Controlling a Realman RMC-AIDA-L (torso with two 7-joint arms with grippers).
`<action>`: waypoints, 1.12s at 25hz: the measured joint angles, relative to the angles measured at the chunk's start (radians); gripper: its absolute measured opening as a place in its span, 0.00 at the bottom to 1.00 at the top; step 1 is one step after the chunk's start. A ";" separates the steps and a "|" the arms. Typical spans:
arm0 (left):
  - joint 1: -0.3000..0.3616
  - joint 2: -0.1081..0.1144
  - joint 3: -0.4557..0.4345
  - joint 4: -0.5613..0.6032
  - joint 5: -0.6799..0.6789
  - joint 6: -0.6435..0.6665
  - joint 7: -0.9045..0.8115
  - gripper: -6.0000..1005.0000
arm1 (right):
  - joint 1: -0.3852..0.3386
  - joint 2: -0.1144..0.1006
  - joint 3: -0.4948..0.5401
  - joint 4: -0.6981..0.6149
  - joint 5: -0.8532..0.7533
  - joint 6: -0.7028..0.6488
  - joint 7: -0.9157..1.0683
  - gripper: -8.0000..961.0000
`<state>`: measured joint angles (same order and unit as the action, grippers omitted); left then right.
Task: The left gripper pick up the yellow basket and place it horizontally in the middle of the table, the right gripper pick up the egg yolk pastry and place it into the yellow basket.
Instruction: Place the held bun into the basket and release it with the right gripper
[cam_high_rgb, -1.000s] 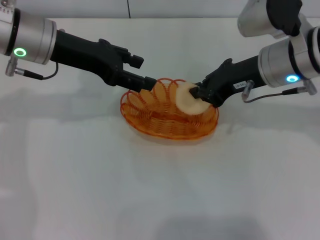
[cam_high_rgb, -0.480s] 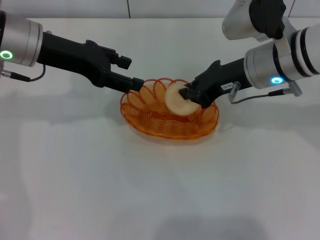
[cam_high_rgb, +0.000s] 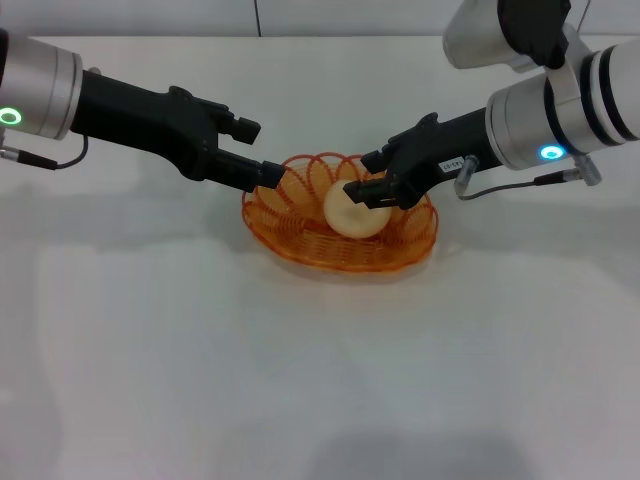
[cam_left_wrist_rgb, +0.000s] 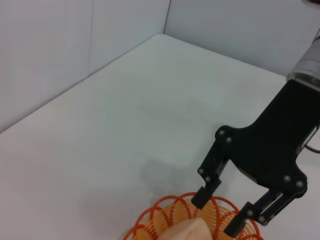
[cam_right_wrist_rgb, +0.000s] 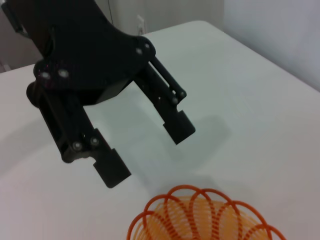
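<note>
The egg yolk pastry (cam_high_rgb: 355, 211) is at the opening fingers of the right gripper (cam_high_rgb: 368, 190), which is held just over the yellow basket (cam_high_rgb: 340, 250); whether the fingers touch it cannot be told. The pastry is seated inside the basket, which is set flat on the table (cam_high_rgb: 300, 380). The left gripper (cam_high_rgb: 262, 150) is held open just beside the basket's left rim, apart from it.
</note>
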<state>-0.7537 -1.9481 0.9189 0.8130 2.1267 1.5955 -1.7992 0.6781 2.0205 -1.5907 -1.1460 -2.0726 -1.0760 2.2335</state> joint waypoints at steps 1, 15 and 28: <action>0.001 0.000 0.000 0.000 0.000 -0.001 0.001 0.77 | -0.003 0.000 0.002 -0.004 0.000 0.000 0.000 0.20; 0.019 -0.007 -0.051 0.003 -0.007 0.001 0.032 0.77 | -0.237 -0.005 0.156 -0.156 0.086 -0.015 -0.135 0.88; 0.028 -0.009 -0.053 -0.002 -0.037 -0.007 0.104 0.77 | -0.309 -0.006 0.337 -0.159 0.115 -0.276 -0.260 0.90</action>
<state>-0.7255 -1.9575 0.8660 0.8112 2.0894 1.5885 -1.6953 0.3694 2.0142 -1.2535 -1.3052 -1.9578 -1.3521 1.9733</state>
